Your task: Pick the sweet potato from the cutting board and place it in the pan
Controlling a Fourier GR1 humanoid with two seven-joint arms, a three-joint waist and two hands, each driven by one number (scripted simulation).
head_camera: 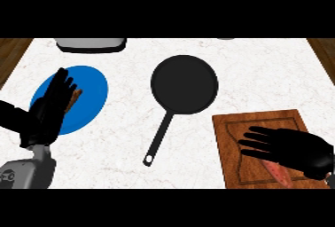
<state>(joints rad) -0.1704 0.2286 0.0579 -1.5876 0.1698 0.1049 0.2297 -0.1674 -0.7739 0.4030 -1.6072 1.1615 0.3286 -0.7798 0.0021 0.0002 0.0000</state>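
Note:
The wooden cutting board (232,153) lies at the lower right of the counter. On it a reddish sweet potato (279,174) peeks out from under my right hand (288,145), which hovers over the board with fingers spread and straight, pointing left. Most of the sweet potato is hidden by the hand. The black pan (185,84) sits in the middle, its handle (159,137) running down toward the lower left. My left hand (53,102) rests open at the left, fingers up, over a blue plate (88,95).
A small brownish item (76,95) lies on the blue plate, partly behind the left hand. A grey-white appliance (90,44) stands at the back left edge. The counter's wooden edges show at far left and right.

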